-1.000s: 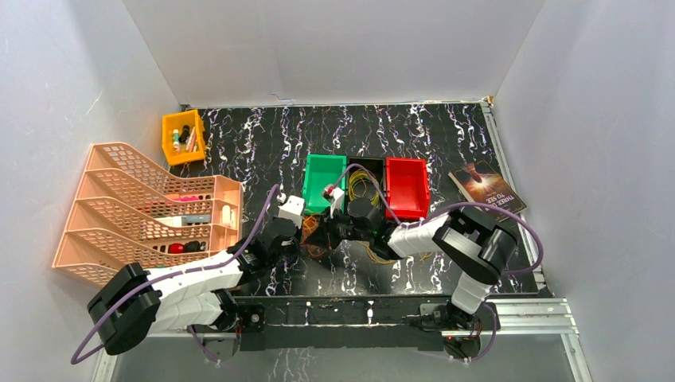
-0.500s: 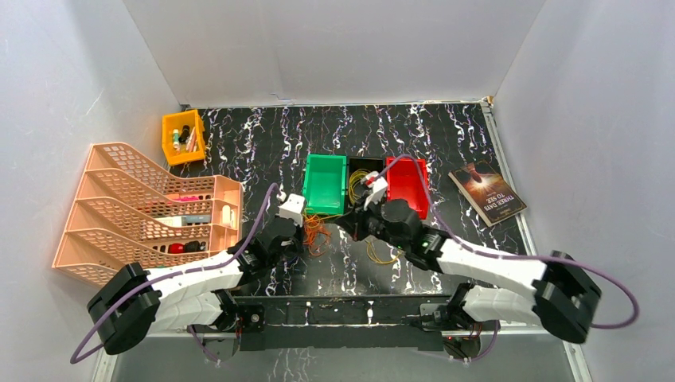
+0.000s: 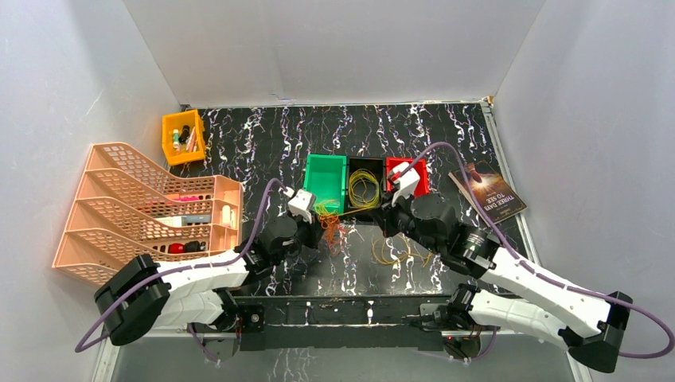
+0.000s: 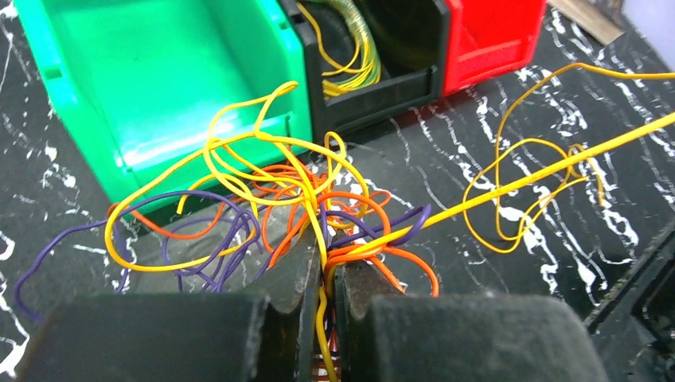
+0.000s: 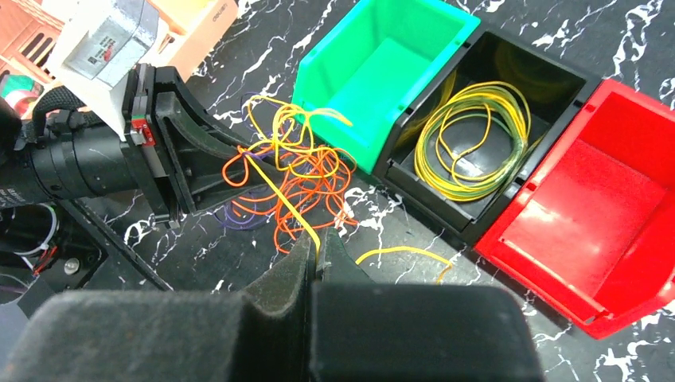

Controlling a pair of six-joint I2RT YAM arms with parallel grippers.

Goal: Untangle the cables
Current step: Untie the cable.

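Cables (image 4: 302, 207) tangled: left fingers (image 4: 288, 296) clamp the bunch, right fingers (image 5: 288, 274) pinch 1 yellow strand (image 5: 280, 191).

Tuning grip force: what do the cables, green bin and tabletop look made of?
Cables: likely thin wire in glossy plastic insulation; springy loops, bright highlights. Green bin: moulded plastic, semi-gloss; soft reflections, rounded edges. Tabletop: black with white marble-like veining, probably printed laminate or sheet; cannot tell which.

The cables (image 3: 329, 224) lie tangled before the left bin (image 3: 323, 177), a coil (image 3: 364, 191) inside the middle bin (image 3: 367, 161), a book (image 3: 487, 191) rightmost
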